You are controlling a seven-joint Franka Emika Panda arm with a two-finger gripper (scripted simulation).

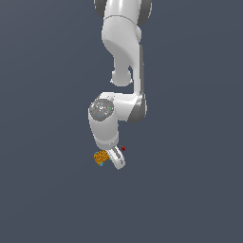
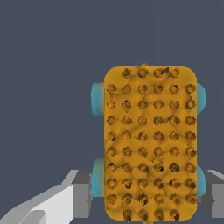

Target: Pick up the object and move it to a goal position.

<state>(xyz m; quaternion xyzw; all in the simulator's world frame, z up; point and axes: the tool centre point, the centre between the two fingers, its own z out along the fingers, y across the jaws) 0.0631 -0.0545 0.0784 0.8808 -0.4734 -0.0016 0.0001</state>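
The object [image 2: 149,142] is a flat orange block with a studded face and small cyan round bits at its sides. In the wrist view it fills the space between my two fingers. The grey pads [image 2: 82,192] touch its cyan bits on both sides. My gripper [image 2: 148,194] is shut on the object. In the exterior view the object [image 1: 100,157] shows at the tip of the white arm, with the white body [image 1: 117,161] of my gripper [image 1: 109,160] visible beside it on the exterior view's right.
A tiny red dot [image 1: 123,148] sits just beside the gripper on the exterior view's right. The white arm [image 1: 124,52] reaches down from the top of the exterior view. Everything else is a plain dark grey-blue background.
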